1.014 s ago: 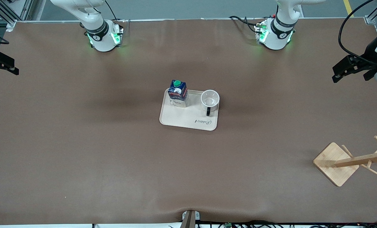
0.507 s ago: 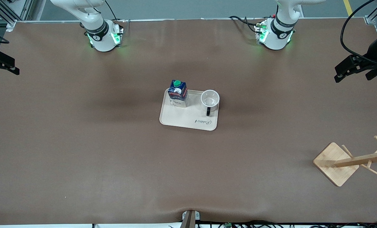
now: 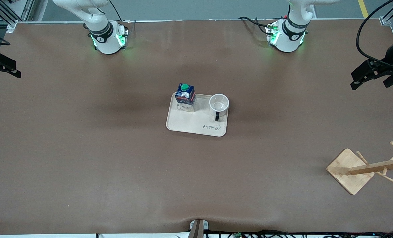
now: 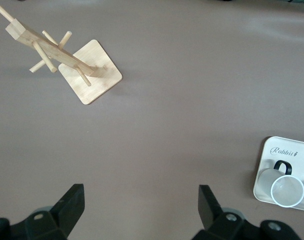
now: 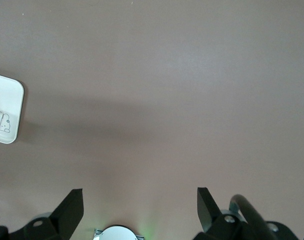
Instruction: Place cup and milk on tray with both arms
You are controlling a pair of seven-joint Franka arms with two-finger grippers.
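Milk and cup on the "Rabbit" tray, both arms drawn back

The tray [image 3: 196, 123] reads "Rabbit" along its front-camera edge; the milk [image 3: 185, 97] stands at its 11 o'clock corner, the empty cup [image 3: 219, 103] at 2 o'clock. Both grippers hang over the counter [image 3: 84, 148] ends, left gripper [image 4: 140, 203] and right gripper [image 5: 139, 207] fingers spread, holding nothing. A wooden rack [image 3: 361, 169] stands nearer the camera.

Both white arms are wearing black joint bands, their rounded bases [image 3: 108, 39] glowing green, while black cables are trailing from the left arm [image 3: 370, 53] toward its black two-finger left gripper [image 3: 371, 74].
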